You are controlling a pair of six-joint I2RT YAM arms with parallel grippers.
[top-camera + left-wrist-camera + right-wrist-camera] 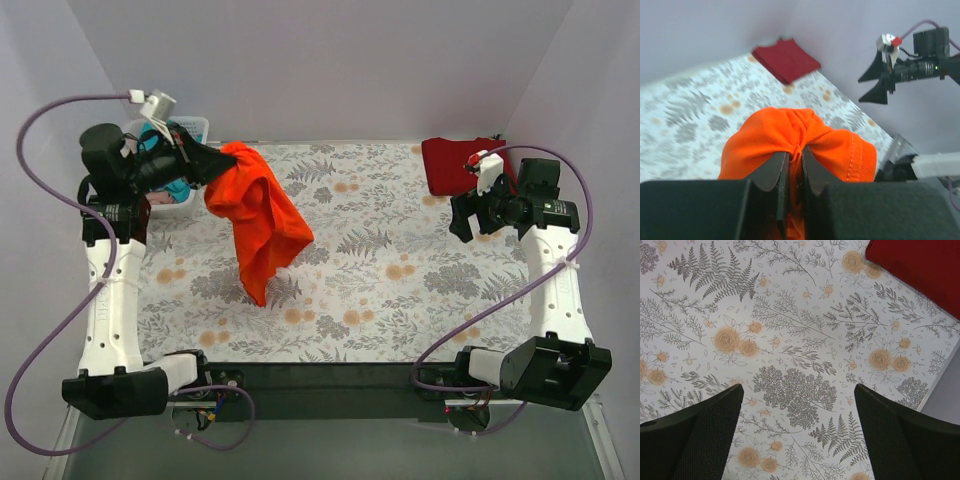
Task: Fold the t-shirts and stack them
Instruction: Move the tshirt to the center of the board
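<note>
A bright orange-red t-shirt (262, 215) hangs bunched from my left gripper (218, 160), which is raised above the table's left side and shut on a pinch of its fabric (796, 147). The shirt's lower end trails down toward the flowered tablecloth (380, 270). A darker crimson t-shirt (452, 164) lies folded at the back right corner and also shows as a red patch (920, 265) in the right wrist view. My right gripper (470, 215) hovers open over bare cloth just in front of it, nothing between its fingers (705, 435).
A pale basket (178, 165) with teal cloth in it stands at the back left, partly hidden behind my left arm. White walls close in the back and both sides. The table's right edge (945, 375) runs close beside my right gripper.
</note>
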